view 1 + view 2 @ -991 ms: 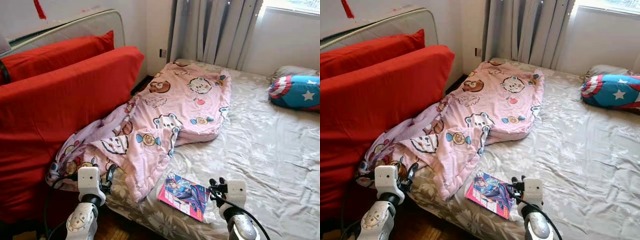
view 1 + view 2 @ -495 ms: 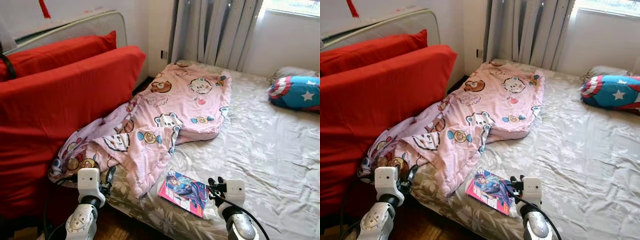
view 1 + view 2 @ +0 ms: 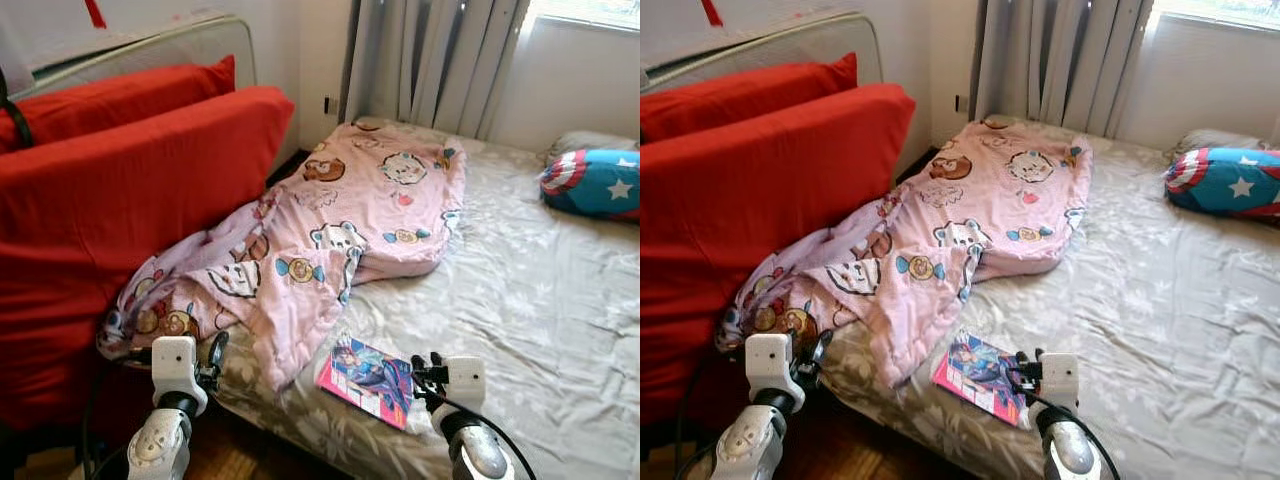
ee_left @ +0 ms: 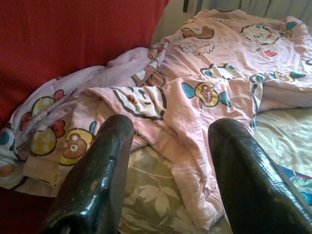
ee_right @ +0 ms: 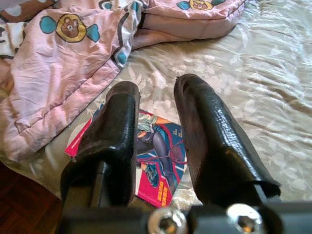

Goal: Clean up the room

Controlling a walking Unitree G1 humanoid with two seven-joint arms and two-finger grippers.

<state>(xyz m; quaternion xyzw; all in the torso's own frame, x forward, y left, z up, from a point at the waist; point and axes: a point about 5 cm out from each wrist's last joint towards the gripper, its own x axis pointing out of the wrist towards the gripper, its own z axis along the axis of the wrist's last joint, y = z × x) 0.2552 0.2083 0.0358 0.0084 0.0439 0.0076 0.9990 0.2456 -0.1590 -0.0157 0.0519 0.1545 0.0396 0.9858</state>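
A bed [image 3: 560, 320] with a grey flowered sheet stands before the robot, and a pink blanket [image 3: 330, 235] with cartoon bears lies crumpled on its left part, one end hanging over the near edge beside the big red cushions [image 3: 130, 200]. A colourful magazine [image 3: 368, 378] lies flat on the sheet near the front edge of the bed, just beside the low end of the blanket but apart from it. The right gripper [image 5: 156, 117] hovers above the magazine, its two black fingers spread with a clear gap and nothing between them. The left gripper [image 4: 168, 141] is held at the left corner of the bed, pointing at the hanging part of the blanket; its fingers are also spread wide and hold nothing. A blue pillow [image 3: 595, 185] with a white star and red rings rests at the far right side of the bed, near the window. Grey curtains [image 3: 440, 60] hang behind the bed.
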